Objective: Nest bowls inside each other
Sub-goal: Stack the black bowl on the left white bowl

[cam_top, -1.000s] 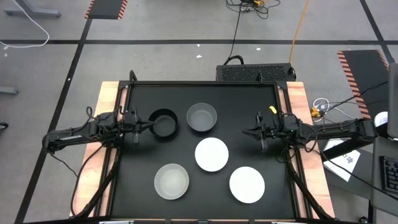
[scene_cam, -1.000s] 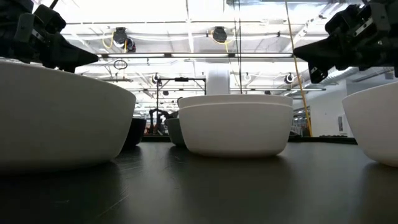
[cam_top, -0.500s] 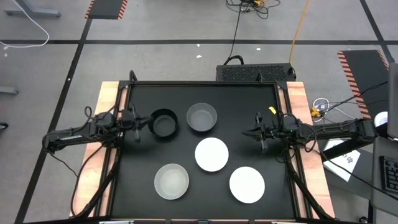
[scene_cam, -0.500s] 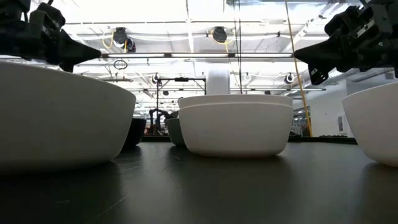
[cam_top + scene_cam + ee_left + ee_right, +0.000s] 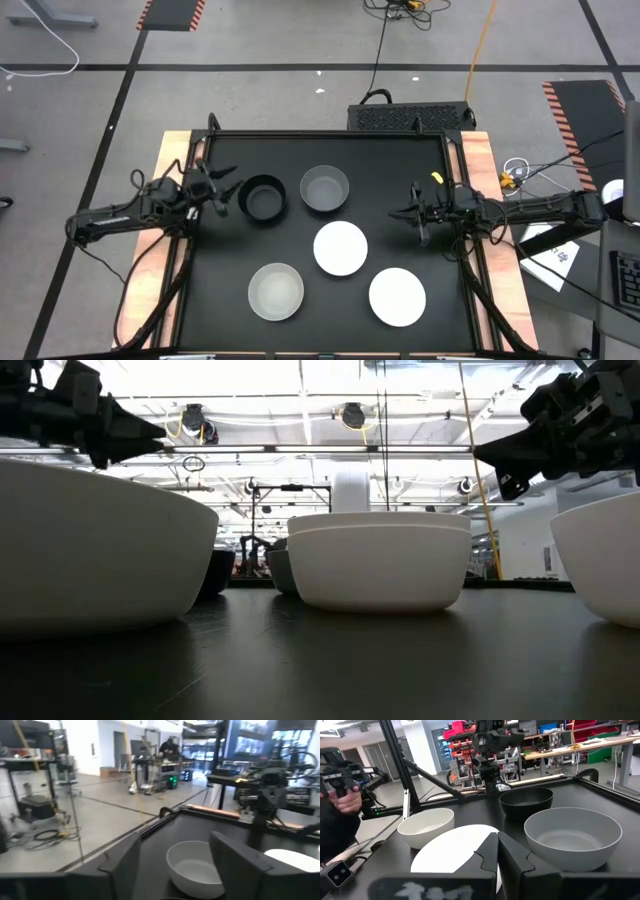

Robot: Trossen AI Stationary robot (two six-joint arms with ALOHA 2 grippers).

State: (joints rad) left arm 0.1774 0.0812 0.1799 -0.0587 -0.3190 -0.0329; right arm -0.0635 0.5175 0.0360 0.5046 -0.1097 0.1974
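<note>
Now hovering by the black bowl [image 5: 263, 197].
My left gripper [image 5: 222, 194], fingers apart, is hanging just beside it near the table's [image 5: 230, 250] left edge; my right gripper [image 5: 404, 213] is waiting, fingers together, by the right edge.

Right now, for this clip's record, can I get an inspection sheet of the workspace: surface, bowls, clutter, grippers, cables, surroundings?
Surface: black table top, wooden edges at both sides.
Job's things: five bowl spots from above, none touching: black bowl, grey bowl, white bowl mid-table, second white bowl, translucent bowl. The low view shows the middle white one as two nested.
Clutter: nothing seen on the table.
Grippers: left gripper open, empty, beside the black bowl, apart from it; right gripper shut, empty, waiting at the right edge.
Cables: several on the floor beyond the table.
Surroundings: a person's hand with a controller off the table.
</note>
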